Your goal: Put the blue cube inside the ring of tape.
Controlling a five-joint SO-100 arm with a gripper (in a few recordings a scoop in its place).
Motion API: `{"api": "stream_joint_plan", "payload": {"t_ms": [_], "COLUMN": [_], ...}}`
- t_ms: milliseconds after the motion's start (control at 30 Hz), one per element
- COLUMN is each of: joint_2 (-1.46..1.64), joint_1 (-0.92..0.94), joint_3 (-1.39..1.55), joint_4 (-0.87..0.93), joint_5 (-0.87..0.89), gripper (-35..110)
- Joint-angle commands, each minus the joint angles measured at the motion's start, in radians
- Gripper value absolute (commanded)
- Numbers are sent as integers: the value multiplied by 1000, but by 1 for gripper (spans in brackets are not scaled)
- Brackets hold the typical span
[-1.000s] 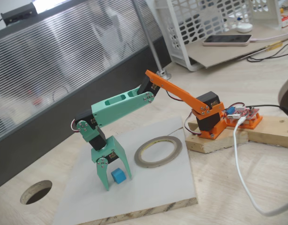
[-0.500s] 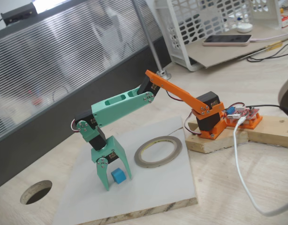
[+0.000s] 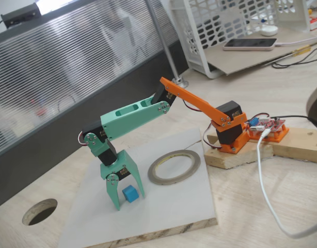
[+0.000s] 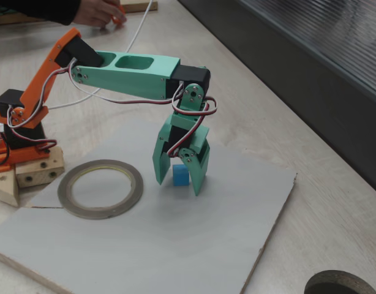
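Note:
The blue cube [image 3: 129, 194] [image 4: 180, 174] rests on the white board [image 3: 163, 206] [image 4: 176, 239]. My green gripper [image 3: 128, 199] [image 4: 177, 184] points straight down over it, open, one finger on each side of the cube and tips at board level. Whether the fingers touch the cube I cannot tell. The ring of tape [image 3: 174, 167] [image 4: 100, 188] lies flat on the same board, a short way off toward the arm's orange base [image 3: 232, 135], with nothing inside it.
A round hole [image 3: 40, 211] [image 4: 341, 283] is cut in the wooden table beside the board. The arm's base sits on a wooden block [image 3: 236, 155] with a white cable [image 3: 264, 181] trailing nearby. A white basket [image 3: 236, 26] and a phone [image 3: 250, 44] stand at the back.

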Motion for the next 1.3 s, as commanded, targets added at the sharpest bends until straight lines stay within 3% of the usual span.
{"api": "stream_joint_plan", "payload": {"t_ms": [0, 533, 833, 1267], "joint_2": [8, 49, 86, 86], "joint_1": [3, 5, 6, 6], "joint_3": [-11, -12, -14, -14], "joint_4": [11, 11, -2, -2], "joint_5": [6, 6, 6, 6], "gripper": [50, 49, 24, 23]}}
